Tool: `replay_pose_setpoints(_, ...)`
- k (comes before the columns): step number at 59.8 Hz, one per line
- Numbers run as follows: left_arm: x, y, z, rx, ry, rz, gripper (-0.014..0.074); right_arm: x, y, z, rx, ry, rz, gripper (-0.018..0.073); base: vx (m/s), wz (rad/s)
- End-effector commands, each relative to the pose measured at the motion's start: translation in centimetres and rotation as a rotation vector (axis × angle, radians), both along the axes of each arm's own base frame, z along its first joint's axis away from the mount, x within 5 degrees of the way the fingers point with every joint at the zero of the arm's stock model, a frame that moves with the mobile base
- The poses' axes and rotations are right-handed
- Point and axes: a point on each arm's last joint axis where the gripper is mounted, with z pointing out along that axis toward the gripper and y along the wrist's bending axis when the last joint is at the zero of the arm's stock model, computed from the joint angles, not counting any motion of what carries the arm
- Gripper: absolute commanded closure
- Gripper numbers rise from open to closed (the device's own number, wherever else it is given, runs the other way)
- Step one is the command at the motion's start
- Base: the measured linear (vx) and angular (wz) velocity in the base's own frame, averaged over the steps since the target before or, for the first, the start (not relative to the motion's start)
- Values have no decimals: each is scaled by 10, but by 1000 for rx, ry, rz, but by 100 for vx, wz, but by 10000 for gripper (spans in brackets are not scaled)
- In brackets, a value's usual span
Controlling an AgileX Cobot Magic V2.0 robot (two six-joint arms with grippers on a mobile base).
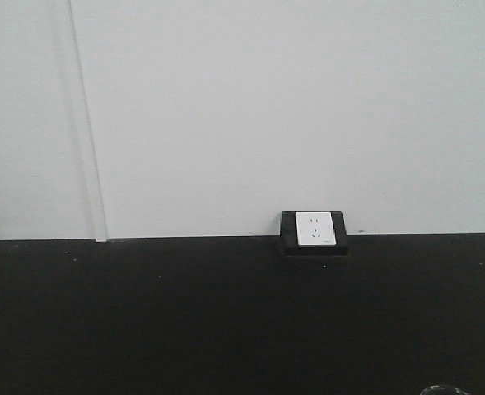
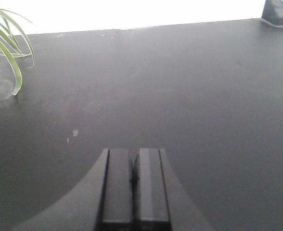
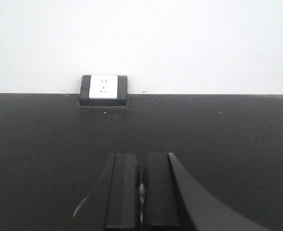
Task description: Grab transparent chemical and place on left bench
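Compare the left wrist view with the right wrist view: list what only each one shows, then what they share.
Left wrist only: green plant leaves at the upper left. Right wrist only: the white socket in its black housing against the wall. Both: the black worktop, plus a gripper, the left gripper shut and empty in one, the right gripper holding the transparent chemical in the other.
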Motion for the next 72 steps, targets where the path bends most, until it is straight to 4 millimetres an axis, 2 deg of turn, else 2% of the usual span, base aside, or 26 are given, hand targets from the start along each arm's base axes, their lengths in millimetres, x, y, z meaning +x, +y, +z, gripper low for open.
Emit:
replay_pose_setpoints(1, -1, 0, 3, -14, -81, -1, 600, 0, 0, 17, -12, -95, 4, 564, 0, 0)
replay_pose_setpoints(72, -1, 0, 3, -14, -81, -1, 600, 0, 0, 15, -14, -80, 2, 564, -2, 0)
